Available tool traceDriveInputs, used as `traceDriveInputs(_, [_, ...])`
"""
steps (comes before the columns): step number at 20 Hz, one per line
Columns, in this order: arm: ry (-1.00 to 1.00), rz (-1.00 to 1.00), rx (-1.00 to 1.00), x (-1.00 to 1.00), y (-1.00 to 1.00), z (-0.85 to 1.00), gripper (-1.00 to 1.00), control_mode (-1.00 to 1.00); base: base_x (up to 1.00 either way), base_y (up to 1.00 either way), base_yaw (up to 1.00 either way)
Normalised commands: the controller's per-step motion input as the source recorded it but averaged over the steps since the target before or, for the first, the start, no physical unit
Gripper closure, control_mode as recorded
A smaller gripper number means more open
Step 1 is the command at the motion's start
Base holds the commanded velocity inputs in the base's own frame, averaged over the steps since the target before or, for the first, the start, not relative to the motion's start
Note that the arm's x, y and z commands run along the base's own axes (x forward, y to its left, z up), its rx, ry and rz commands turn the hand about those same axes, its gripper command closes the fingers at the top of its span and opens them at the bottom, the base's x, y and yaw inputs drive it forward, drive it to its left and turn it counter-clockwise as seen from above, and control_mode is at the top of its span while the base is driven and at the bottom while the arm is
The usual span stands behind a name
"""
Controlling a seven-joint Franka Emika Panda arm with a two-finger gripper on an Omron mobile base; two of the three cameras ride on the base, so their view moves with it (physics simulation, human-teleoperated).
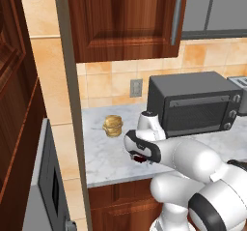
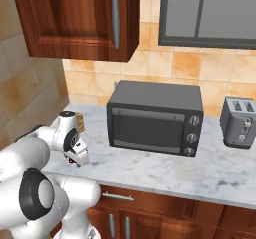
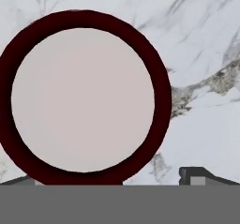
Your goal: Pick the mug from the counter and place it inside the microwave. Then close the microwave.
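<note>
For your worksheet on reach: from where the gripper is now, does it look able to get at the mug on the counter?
Probably yes. The gripper hangs right above the mug, looking into its open top, and nothing lies between them on the counter. The bun sits well aside.

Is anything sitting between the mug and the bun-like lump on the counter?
No. Left base view shows bare marbled counter between the mug and the bun.
</note>
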Motion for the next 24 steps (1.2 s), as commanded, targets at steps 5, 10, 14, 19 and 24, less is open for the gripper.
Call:
traceDriveInputs(5, [0.0, 0.0, 0.0, 0.0, 0.0, 0.0, 1.0, -1.0, 0.0, 0.0, 0.0])
traceDriveInputs(10, [0.0, 0.0, 0.0, 0.0, 0.0, 0.0, 1.0, -1.0, 0.0, 0.0, 0.0])
traceDriveInputs(14, [0.0, 0.0, 0.0, 0.01, 0.0, 0.0, 1.0, -1.0, 0.0, 0.0, 0.0])
traceDriveInputs(19, [0.0, 0.0, 0.0, 0.01, 0.0, 0.0, 1.0, -1.0, 0.0, 0.0, 0.0])
traceDriveInputs(24, [-0.01, 0.04, -0.03, -0.15, 0.0, 0.19, 1.0, -1.0, 0.0, 0.0, 0.0])
